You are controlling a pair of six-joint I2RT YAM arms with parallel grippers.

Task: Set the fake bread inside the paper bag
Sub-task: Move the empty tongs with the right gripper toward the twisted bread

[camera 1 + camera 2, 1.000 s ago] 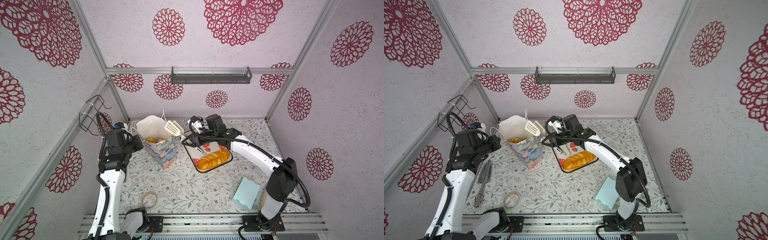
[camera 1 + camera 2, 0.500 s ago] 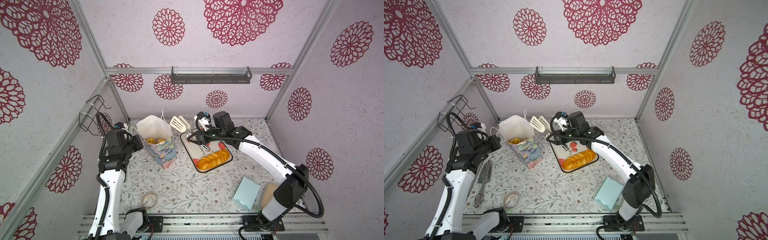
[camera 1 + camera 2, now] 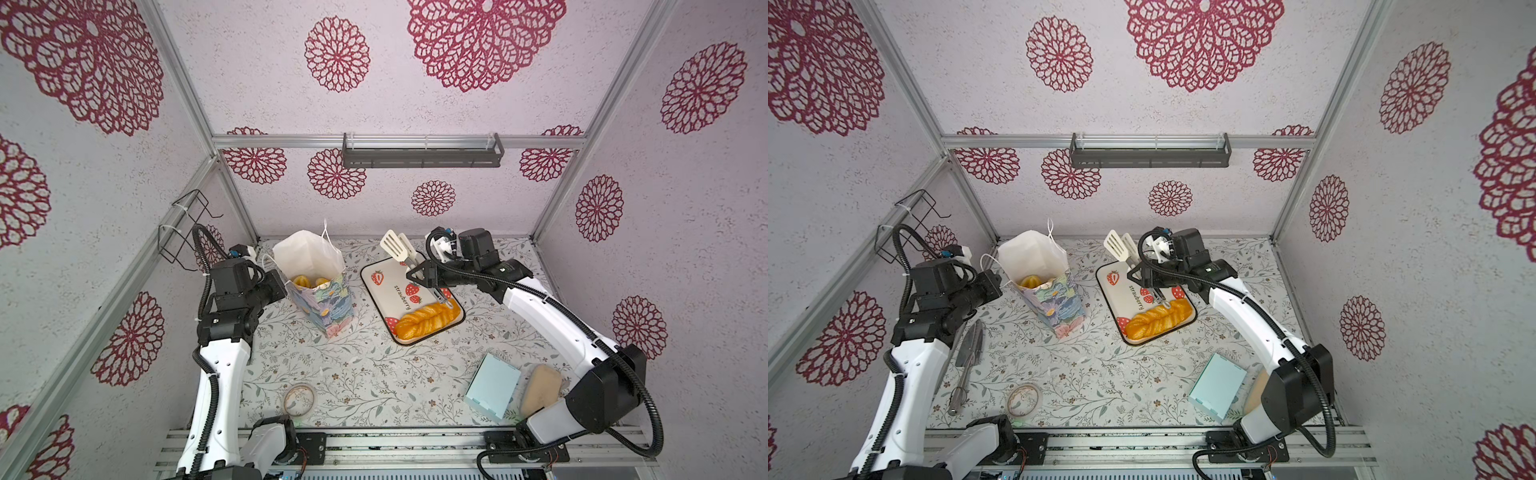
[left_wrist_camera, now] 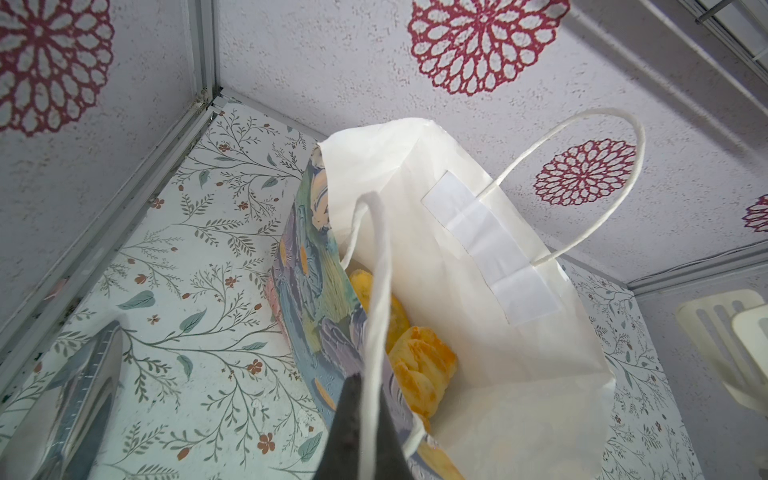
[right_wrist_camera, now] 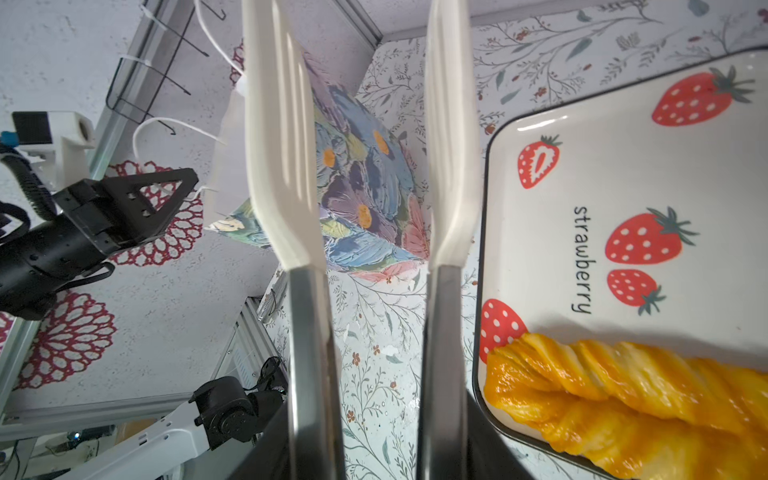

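The paper bag (image 3: 328,299) (image 3: 1054,297) stands open and leaning at the back left, with golden pastries (image 3: 309,281) (image 4: 419,365) at its bottom. At the bag's left rim, my left gripper (image 3: 284,284) (image 4: 370,415) is shut on its white string handle (image 4: 380,266). A long braided loaf of fake bread (image 3: 428,320) (image 5: 623,386) lies on the strawberry plate (image 3: 386,282). My right gripper (image 3: 419,275) (image 5: 378,436) hovers over the plate's far side. It holds white-tipped tongs (image 3: 397,245) (image 5: 286,187), whose blades stand apart and empty.
A pale blue flat box (image 3: 492,384) and a tan pad (image 3: 540,390) lie at the front right. A tape roll (image 3: 299,399) sits at the front left, with metal utensils (image 3: 967,353) beside my left arm. A wire rack (image 3: 183,228) hangs on the left wall.
My right arm has drawn the empty tongs away from the bag's mouth and to the right, over the plate. The left gripper and the bag have stayed put.
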